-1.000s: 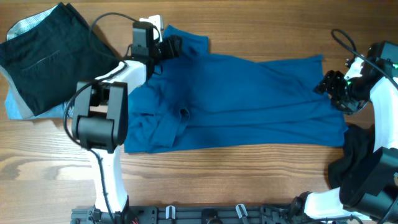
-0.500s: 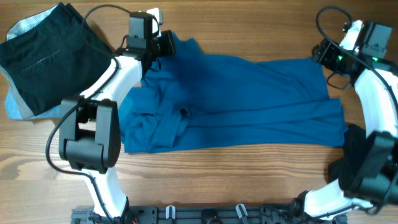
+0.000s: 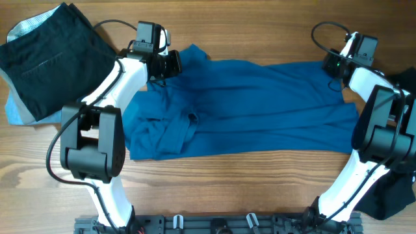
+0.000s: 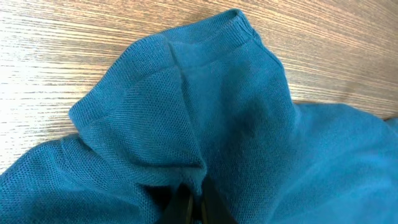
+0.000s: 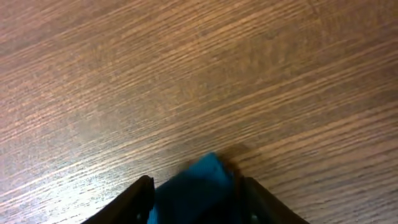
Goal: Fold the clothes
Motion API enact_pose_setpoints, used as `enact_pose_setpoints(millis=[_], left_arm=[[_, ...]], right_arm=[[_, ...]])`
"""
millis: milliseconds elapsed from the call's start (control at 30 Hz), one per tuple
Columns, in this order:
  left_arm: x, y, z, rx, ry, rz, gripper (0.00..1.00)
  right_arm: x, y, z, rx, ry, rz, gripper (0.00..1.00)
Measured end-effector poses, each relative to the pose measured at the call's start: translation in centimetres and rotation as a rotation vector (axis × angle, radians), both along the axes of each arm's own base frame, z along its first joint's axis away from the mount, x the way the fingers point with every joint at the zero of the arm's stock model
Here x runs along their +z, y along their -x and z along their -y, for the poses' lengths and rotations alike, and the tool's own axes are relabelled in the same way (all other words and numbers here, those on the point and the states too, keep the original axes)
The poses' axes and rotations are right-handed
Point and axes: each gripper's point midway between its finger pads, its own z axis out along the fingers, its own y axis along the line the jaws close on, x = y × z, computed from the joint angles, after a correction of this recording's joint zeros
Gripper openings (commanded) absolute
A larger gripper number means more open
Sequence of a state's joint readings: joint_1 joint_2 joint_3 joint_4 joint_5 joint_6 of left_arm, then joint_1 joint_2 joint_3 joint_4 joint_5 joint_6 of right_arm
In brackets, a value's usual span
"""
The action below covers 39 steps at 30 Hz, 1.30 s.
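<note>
A large deep-blue shirt lies spread across the middle of the table, bunched at its left end. My left gripper is at the shirt's far left corner. In the left wrist view its jaws are pinched shut on a raised fold of the blue knit. My right gripper is at the shirt's far right corner. In the right wrist view its jaws stand apart with the blue corner between them, a dark gap showing on the right side.
A black garment lies on a pale blue one at the far left. More black cloth sits at the near right corner behind the right arm. Bare wood runs along the table's front edge.
The left gripper closed on the shirt's far left corner. The right arm swung from the shirt's right edge to its far right corner, and its jaws narrowed round the cloth.
</note>
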<state>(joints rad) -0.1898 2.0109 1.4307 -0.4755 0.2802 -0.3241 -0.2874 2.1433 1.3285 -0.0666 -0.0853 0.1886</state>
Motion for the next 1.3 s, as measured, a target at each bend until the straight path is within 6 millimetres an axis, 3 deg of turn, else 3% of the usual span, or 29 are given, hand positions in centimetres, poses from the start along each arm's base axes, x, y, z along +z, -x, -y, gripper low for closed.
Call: enact_pose_setpoints(millis=[33, 67, 100, 233, 300, 333, 400, 467, 500, 533, 567, 633, 667, 833, 1033, 1167, 1233, 1267, 1300], left_arm=[[0.0, 0.0, 0.0, 0.0, 0.0, 0.0, 0.04], [0.0, 0.0, 0.0, 0.0, 0.0, 0.0, 0.04], [0.0, 0.0, 0.0, 0.0, 0.0, 0.0, 0.04], [0.0, -0.1, 0.0, 0.001, 0.001, 0.003, 0.04], [0.5, -0.9, -0.3, 0.009, 0.012, 0.036, 0.04], [1.0, -1.5, -0.7, 0.021, 0.019, 0.063, 0.04], [3.8, -2.5, -2.4, 0.062, 0.034, 0.132, 0.04], [5.6, -1.1, -3.3, 0.08, 0.033, 0.11, 0.04], [6.9, 0.8, -3.5, 0.081, 0.035, 0.069, 0.04], [7.3, 1.7, -3.4, 0.077, 0.038, 0.042, 0.04], [7.2, 3.1, -3.4, 0.074, 0.035, -0.007, 0.04], [6.2, 6.8, -3.7, 0.072, 0.021, -0.156, 0.04], [6.0, 7.7, -3.7, 0.071, 0.019, -0.195, 0.04], [5.0, 13.8, -4.2, 0.067, -0.007, -0.451, 0.04], [5.0, 16.5, -3.8, 0.043, -0.028, -0.555, 0.04], [5.1, 18.7, -3.0, 0.012, -0.051, -0.63, 0.04], [5.3, 19.7, -3.2, 0.013, -0.062, -0.673, 0.04], [5.3, 19.9, -3.3, 0.014, -0.065, -0.682, 0.14], [5.3, 20.1, -3.4, 0.014, -0.069, -0.688, 0.28]], right_arm=[[0.0, 0.0, 0.0, -0.004, -0.004, 0.001, 0.27], [0.0, 0.0, 0.0, -0.011, -0.009, 0.002, 0.11], [0.0, 0.0, 0.0, -0.014, -0.012, 0.003, 0.04], [-0.5, 0.7, -0.3, -0.018, -0.031, -0.036, 0.04], [-0.1, 2.3, -0.7, -0.019, -0.057, -0.107, 0.04], [0.9, 3.0, -0.6, -0.024, -0.062, -0.12, 0.04], [6.2, 4.1, 0.1, -0.043, -0.05, -0.074, 0.04], [10.9, 6.1, 0.5, -0.067, -0.033, -0.054, 0.04], [13.5, 7.7, 0.8, -0.09, -0.01, -0.052, 0.04], [14.5, 8.8, 1.0, -0.11, 0.006, -0.069, 0.04], [14.6, 10.1, 1.3, -0.124, 0.02, -0.11, 0.04], [13.1, 13.3, 1.8, -0.161, 0.041, -0.252, 0.04], [12.6, 14.8, 2.3, -0.184, 0.056, -0.313, 0.04], [11.8, 19.3, 5.7, -0.307, 0.067, -0.439, 0.04], [10.8, 22.8, 3.9, -0.289, 0.001, -0.593, 0.05], [10.6, 23.4, 3.7, -0.287, -0.006, -0.617, 0.07], [10.0, 23.9, 3.4, -0.284, -0.013, -0.638, 0.13], [9.7, 24.1, 3.3, -0.283, -0.016, -0.647, 0.16], [9.5, 24.4, 3.1, -0.284, -0.02, -0.657, 0.28]])
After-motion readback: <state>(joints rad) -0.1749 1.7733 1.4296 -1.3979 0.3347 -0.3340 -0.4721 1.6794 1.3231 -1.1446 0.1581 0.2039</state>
